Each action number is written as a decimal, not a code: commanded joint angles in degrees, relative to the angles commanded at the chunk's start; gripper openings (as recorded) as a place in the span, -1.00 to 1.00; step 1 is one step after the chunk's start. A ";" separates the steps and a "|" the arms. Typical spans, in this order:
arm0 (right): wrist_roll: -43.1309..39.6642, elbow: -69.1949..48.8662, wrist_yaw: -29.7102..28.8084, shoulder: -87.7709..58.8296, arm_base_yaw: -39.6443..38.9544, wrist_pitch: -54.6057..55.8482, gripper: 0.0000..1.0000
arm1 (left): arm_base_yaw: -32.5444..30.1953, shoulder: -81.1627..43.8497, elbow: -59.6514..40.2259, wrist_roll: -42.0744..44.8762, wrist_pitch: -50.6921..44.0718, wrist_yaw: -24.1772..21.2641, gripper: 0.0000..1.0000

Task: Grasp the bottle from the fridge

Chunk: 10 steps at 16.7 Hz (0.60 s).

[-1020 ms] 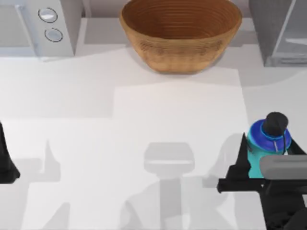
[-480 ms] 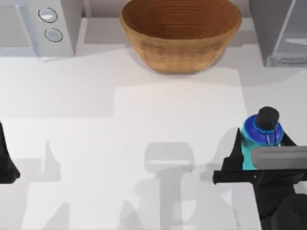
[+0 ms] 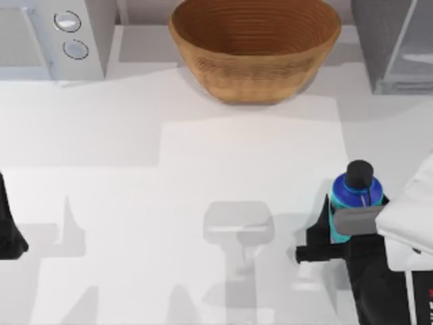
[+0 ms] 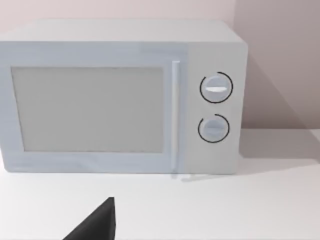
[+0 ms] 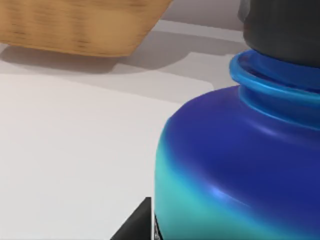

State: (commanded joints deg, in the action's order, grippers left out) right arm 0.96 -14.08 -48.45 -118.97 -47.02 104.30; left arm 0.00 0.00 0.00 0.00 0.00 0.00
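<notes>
Although the top view gives you the whole table [image 3: 203, 169], it hides part of the bottle [image 3: 354, 196] behind the right gripper [image 3: 352, 230], whose dark fingers [image 3: 318, 233] sit on either side of the teal lower band and pinch it. From above you see the bottle standing upright near the table's right side, well in front of the fridge [image 3: 392, 40] at the back right corner. Its long axis runs straight up toward the camera, so you look down on the round black cap [image 3: 360, 170] with the blue shoulder ringed beneath it.

Turn to the right wrist view and you get what the overhead cannot show: the bottle [image 5: 240, 165] from the side and very close, its blue body shading to teal lower down, the ridged blue neck and the black cap [image 5: 280, 30] above, and one dark fingertip [image 5: 137, 225] against the body. The woven bowl [image 5: 75, 25] stands on the table well behind it.

The left wrist view shows you the front of the white microwave [image 4: 120, 95], with its door and two round knobs; the overhead shows it [image 3: 54, 34] at the back left corner. Your left gripper [image 3: 8, 230] rests at the table's left edge, and you cannot tell how its fingers stand.
</notes>
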 joint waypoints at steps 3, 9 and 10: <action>0.00 0.00 0.00 0.00 0.00 0.00 -0.85 | 0.00 0.00 0.00 0.00 0.00 0.00 1.00; 0.00 0.00 0.00 0.00 0.00 0.00 0.06 | 0.00 0.00 0.00 0.00 0.00 0.00 1.00; 0.00 0.00 0.00 0.00 0.00 0.00 0.21 | 0.00 0.00 0.00 0.00 0.00 0.00 1.00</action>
State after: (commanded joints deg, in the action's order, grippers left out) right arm 0.96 -14.08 -48.45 -118.97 -47.02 104.30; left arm 0.00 0.00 0.00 0.00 0.00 0.00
